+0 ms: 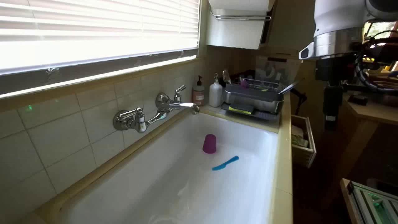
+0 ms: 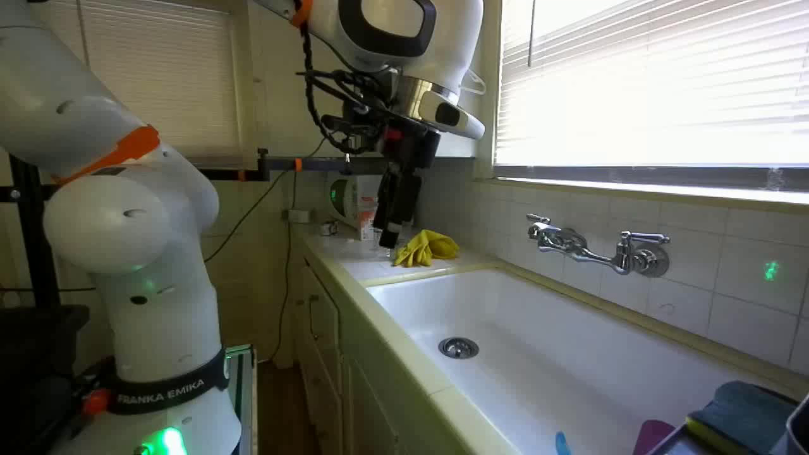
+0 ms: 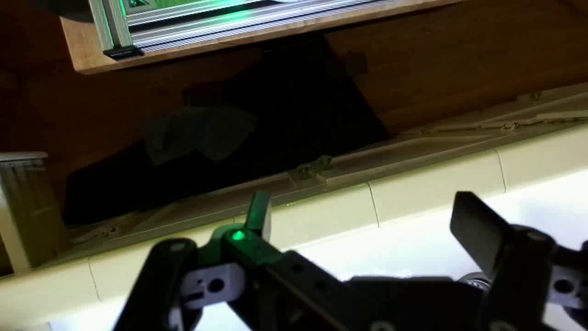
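An arm (image 2: 167, 319) holds its fingers (image 3: 475, 232) in the air near a white sink (image 1: 174, 174); they stand wide apart with nothing between them, and in the wrist view the sink's cream rim (image 3: 330, 212) runs behind the gap. Inside the sink, well apart from the fingers, a blue knife (image 1: 225, 163) lies near a purple cup (image 1: 209, 144) that looks upturned. Yellow gloves (image 2: 430, 248) rest on the table (image 2: 373, 268) past the drain (image 2: 459, 347). Good handling here probably means moving slowly, crossing the rim high, and giving the tap (image 1: 186, 105) room. The thin, flat knife would suit a low, level pinch across its width; the cup, a straight descent around its sides.
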Controlling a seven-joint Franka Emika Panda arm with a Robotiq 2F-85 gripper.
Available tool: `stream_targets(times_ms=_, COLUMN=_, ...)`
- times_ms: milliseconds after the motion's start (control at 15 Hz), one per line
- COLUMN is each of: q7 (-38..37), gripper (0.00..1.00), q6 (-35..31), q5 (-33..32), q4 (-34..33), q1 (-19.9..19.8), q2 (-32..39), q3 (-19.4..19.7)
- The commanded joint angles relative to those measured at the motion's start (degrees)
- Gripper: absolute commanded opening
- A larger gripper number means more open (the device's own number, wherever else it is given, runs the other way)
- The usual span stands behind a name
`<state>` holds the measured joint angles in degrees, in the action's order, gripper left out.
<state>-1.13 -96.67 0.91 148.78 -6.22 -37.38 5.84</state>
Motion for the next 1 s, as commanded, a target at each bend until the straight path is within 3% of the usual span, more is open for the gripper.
stream_targets(times_ms=0, q7=0.1, gripper=1.0, q6=0.1, q5=0.1, q4=-0.1, q1=-0.2, q2=0.0, q3=-0.2)
stream_targets(times_ms=267, q7=0.1, gripper=1.0, q6=0.1, q5=0.1, q4=-0.1, q1=-0.2, q2=0.0, q3=-0.2)
stream_targets(times_ms=533, q7=-4.9, gripper=1.0, q6=-10.7, q5=0.0, q4=-2.1, q1=-3.8, q2=2.3, q3=1.3)
stream_targets(times_ms=933, q7=-5.6, gripper=1.0, q6=-25.8, q5=1.2, q4=-8.8, q1=-6.9, q2=9.7, q3=4.8)
